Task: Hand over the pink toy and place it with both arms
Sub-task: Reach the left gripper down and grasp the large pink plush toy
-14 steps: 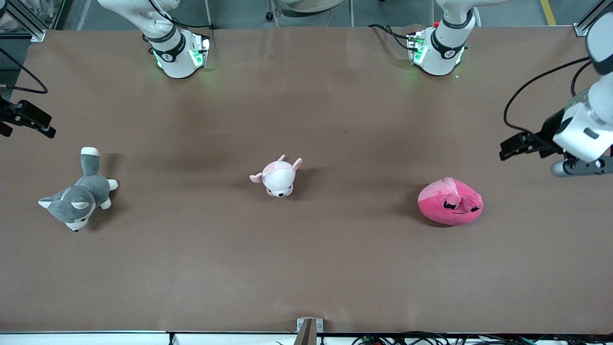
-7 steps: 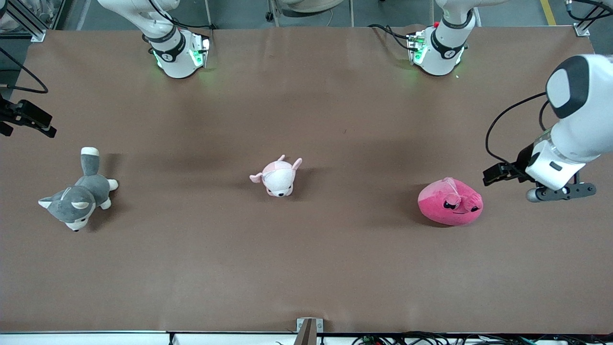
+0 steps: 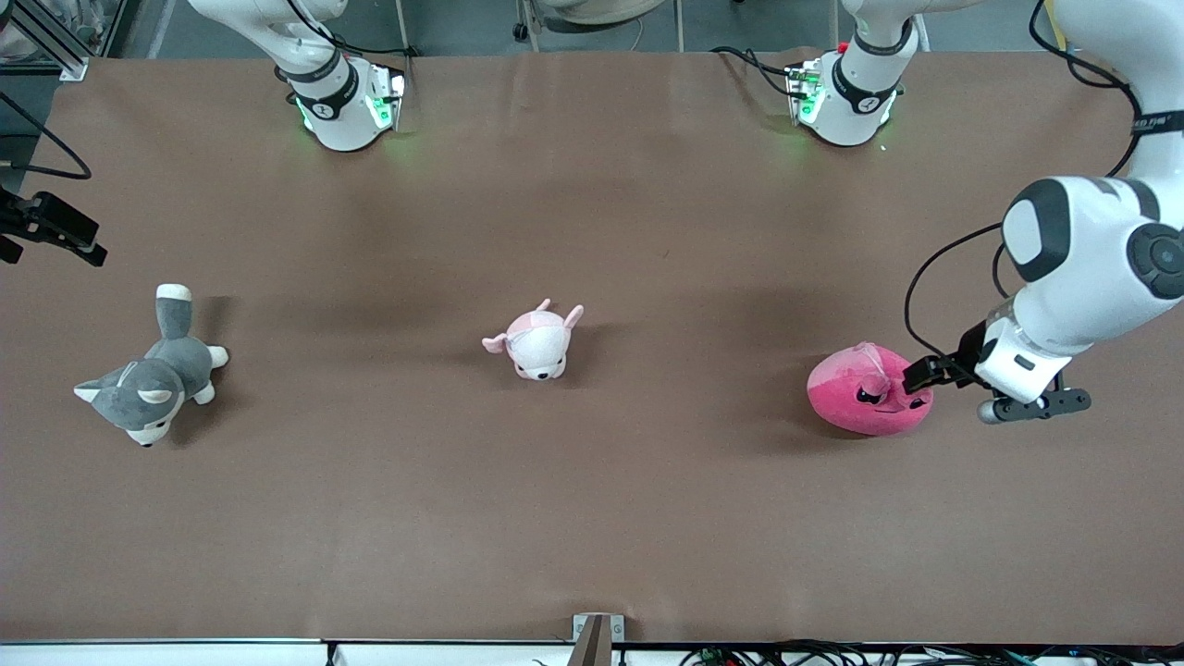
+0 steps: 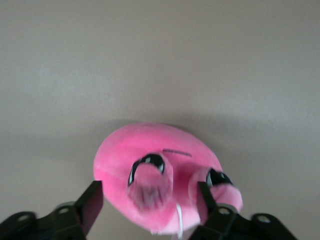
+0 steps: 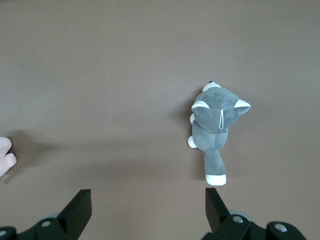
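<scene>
Hot-pink rounded plush toy (image 3: 868,400) sits on the brown worktop (image 3: 592,518); left end effector (image 4: 150,210) hovers over it, wide open (empty), while right end effector (image 5: 147,212) waits, open.

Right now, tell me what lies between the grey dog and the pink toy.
In the front view, only the small pale pink-and-white plush lies between the grey dog and the pink toy.

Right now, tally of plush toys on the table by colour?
Hot pink: 1, the pink toy, with the open left gripper at its edge.
Pale pink and white: 1, the small plush animal mid-table.
Grey and white: 1, the plush dog at the right arm's end; the open right gripper waits above there.
Total: 3.
</scene>
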`<control>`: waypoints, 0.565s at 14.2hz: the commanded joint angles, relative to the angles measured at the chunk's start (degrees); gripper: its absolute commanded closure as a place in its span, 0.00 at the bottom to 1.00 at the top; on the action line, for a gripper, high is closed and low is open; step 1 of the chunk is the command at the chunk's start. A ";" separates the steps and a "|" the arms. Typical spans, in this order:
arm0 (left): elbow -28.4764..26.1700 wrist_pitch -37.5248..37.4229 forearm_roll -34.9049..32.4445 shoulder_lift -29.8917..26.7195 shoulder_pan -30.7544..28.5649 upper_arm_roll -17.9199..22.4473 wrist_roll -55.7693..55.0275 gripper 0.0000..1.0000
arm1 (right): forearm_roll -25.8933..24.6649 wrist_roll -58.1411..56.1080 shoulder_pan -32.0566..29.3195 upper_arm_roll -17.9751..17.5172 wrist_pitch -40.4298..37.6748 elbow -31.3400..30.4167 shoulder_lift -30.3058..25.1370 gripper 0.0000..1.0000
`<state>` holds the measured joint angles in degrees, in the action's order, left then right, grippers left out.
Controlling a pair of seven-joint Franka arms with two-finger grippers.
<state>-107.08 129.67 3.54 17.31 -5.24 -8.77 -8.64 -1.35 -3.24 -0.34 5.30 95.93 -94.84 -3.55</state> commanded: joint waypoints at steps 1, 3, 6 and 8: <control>0.12 2.42 0.77 1.49 -0.21 -0.37 0.20 0.31 | -0.23 0.78 0.78 0.33 0.13 -0.44 -0.76 0.00; 0.12 2.51 0.77 1.85 -0.21 -0.37 0.29 0.41 | -0.23 0.78 0.78 0.33 0.04 -0.44 -0.76 0.00; -0.93 2.43 0.77 2.02 -0.30 -0.37 0.73 0.49 | -0.15 0.78 0.86 0.24 -0.40 -0.44 -0.67 0.00; -1.02 2.16 0.77 2.02 -0.47 -0.37 1.08 0.60 | -0.15 0.87 1.48 0.24 -0.48 -0.44 -0.67 0.00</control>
<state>-107.41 131.78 3.54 19.68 -5.26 -8.84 -8.55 -1.35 -3.24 -0.19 5.17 95.75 -94.84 -3.55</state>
